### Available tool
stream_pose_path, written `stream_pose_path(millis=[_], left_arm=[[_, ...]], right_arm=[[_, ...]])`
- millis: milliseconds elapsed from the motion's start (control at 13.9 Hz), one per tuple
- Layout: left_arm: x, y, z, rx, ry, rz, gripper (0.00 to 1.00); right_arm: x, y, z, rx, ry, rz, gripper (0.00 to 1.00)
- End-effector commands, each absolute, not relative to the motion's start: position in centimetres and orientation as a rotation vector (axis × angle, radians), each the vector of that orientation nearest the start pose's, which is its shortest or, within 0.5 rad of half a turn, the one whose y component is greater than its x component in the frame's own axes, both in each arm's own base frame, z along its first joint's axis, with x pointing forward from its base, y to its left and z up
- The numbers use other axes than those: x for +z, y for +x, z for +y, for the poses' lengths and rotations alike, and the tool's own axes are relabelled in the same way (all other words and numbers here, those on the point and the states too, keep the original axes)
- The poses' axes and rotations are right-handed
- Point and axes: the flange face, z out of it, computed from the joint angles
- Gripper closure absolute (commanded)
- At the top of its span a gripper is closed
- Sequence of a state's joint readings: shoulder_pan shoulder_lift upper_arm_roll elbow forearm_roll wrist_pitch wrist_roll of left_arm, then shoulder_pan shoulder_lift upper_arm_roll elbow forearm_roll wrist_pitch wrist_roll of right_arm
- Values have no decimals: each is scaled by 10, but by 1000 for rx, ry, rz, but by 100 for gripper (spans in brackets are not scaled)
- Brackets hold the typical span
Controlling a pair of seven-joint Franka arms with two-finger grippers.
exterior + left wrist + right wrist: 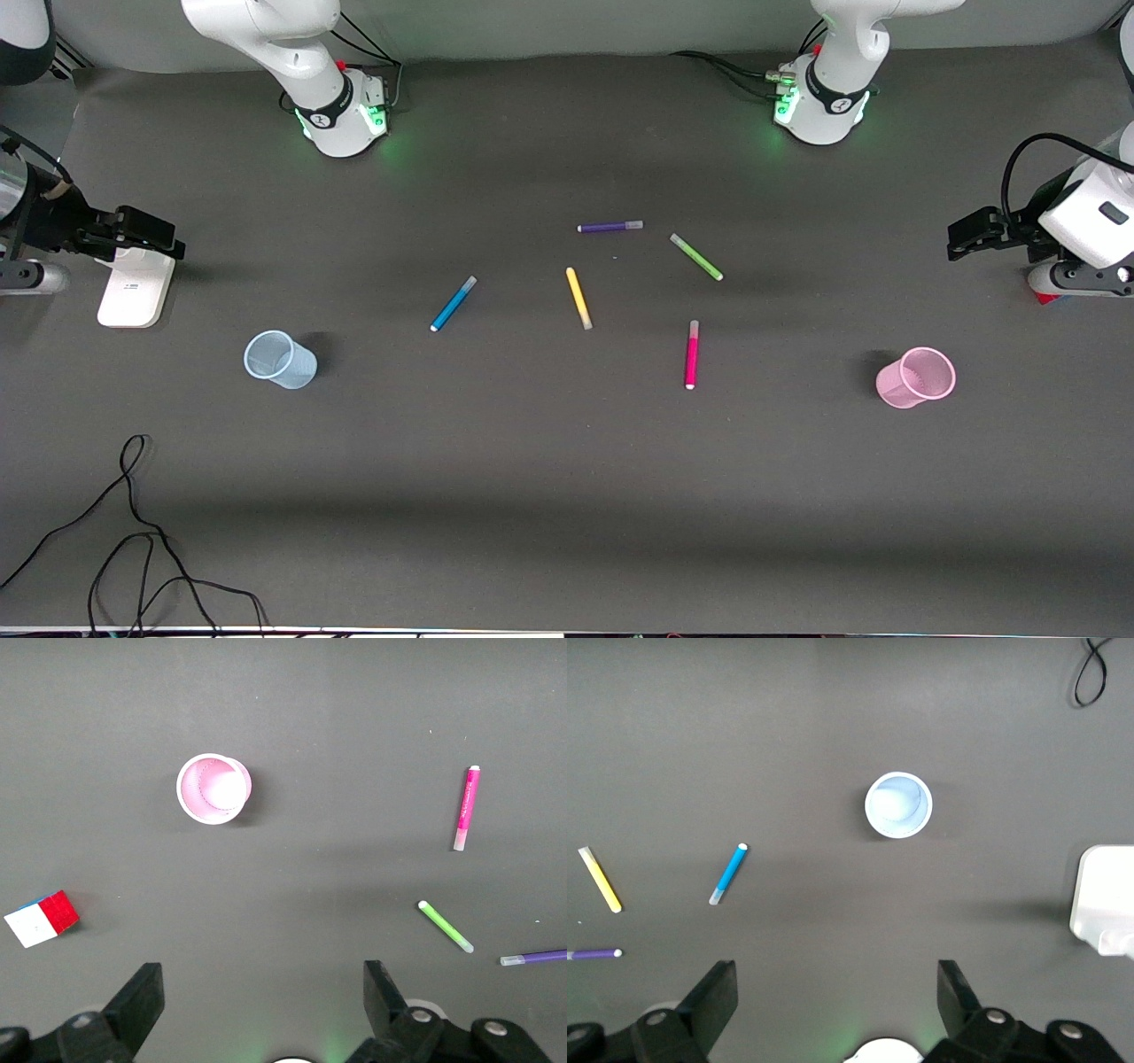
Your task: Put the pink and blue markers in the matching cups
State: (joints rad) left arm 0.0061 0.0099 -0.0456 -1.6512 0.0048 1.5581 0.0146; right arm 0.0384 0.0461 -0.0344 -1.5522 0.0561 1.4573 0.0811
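Observation:
The blue marker (454, 304) (729, 873) lies flat near the table's middle, toward the right arm's end. The pink marker (692, 354) (467, 808) lies flat nearer the front camera, toward the left arm's end. The pale blue cup (280, 360) (898, 805) stands upright at the right arm's end, and the pink cup (916, 377) (213, 789) at the left arm's end. My right gripper (164, 237) (835, 974) hangs open and empty above a white block. My left gripper (957, 241) (263, 979) hangs open and empty over the table's left-arm end.
A purple pen (609, 227), a green pen (696, 257) and a yellow pen (578, 299) lie among the markers. The white block (135, 288) sits under the right gripper. A coloured cube (42, 918) lies near the left gripper. A black cable (133, 532) loops along the near edge.

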Motion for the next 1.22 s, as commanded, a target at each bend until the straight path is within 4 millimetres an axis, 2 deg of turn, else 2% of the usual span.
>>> stream_pose_path(millis=[0, 216, 431, 503, 575, 791, 935, 1078, 1150], left_arm=[[583, 555, -23, 166, -3130, 113, 0], [582, 555, -23, 168, -3129, 113, 0], [582, 555, -28, 166, -3130, 111, 0], [580, 555, -41, 173, -3128, 142, 0], [577, 555, -63, 179, -3121, 199, 0], [569, 551, -115, 192, -3114, 348, 0], [561, 546, -156, 193, -3110, 480, 1], [555, 539, -195, 160, -3107, 580, 1], [551, 534, -213, 161, -3106, 625, 1]], right_arm=[[584, 574, 49, 299, -3082, 254, 0], [559, 579, 87, 393, -3037, 496, 0], [535, 587, 108, 488, -2918, 780, 0], [522, 589, 126, 505, -2922, 805, 0], [504, 592, 139, 528, -2924, 856, 0], [462, 589, 162, 520, -2895, 1030, 1], [429, 587, 175, 526, -2861, 1195, 0], [391, 580, 198, 543, -2890, 1176, 0], [374, 577, 200, 541, -2885, 1203, 0]])
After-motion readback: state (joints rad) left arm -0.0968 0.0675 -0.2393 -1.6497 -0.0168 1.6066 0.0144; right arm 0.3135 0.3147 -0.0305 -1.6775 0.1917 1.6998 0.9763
